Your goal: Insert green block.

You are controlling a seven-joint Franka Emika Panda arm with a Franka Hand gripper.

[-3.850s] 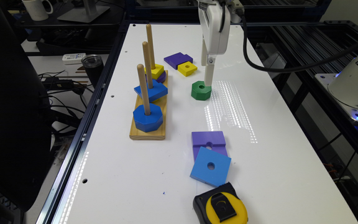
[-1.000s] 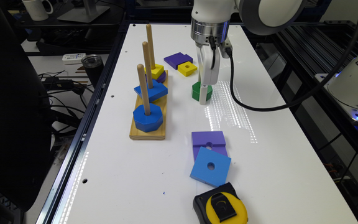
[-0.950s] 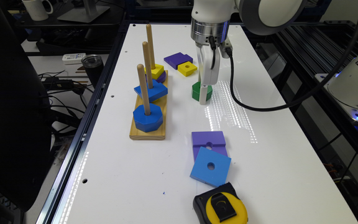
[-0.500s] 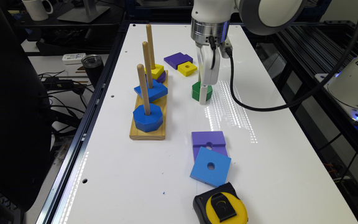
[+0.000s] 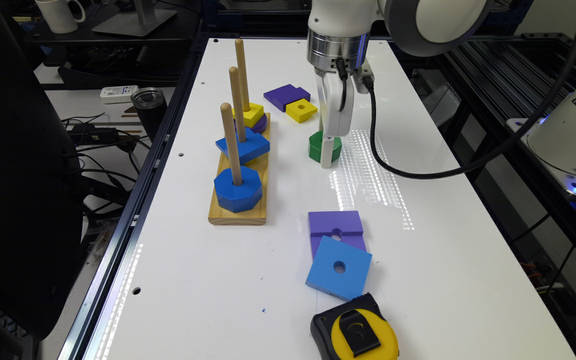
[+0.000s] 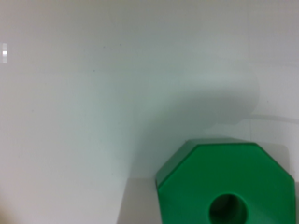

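The green block (image 5: 316,147), a small dark-green octagon with a round centre hole, lies flat on the white table. My gripper (image 5: 327,156) reaches down at it, its white tip against the block's side nearest the camera. The wrist view looks down on the green block (image 6: 196,186) from close above, its hole clearly visible. To the exterior view's left stands the wooden peg board (image 5: 238,216) with three upright pegs. A blue octagonal block (image 5: 238,190) sits on the nearest peg, a blue block (image 5: 244,146) on the middle one, and a yellow block (image 5: 253,114) on the far one.
A purple block (image 5: 285,95) and a yellow square (image 5: 301,110) lie beyond the gripper. Nearer the camera are a purple block (image 5: 336,224), a blue square (image 5: 339,268) and a black-and-yellow tape measure (image 5: 355,334). A black cable (image 5: 393,165) loops off the wrist.
Since 3.9 s ago the gripper has come down and turned at the green block. Over the last second nothing has visibly moved.
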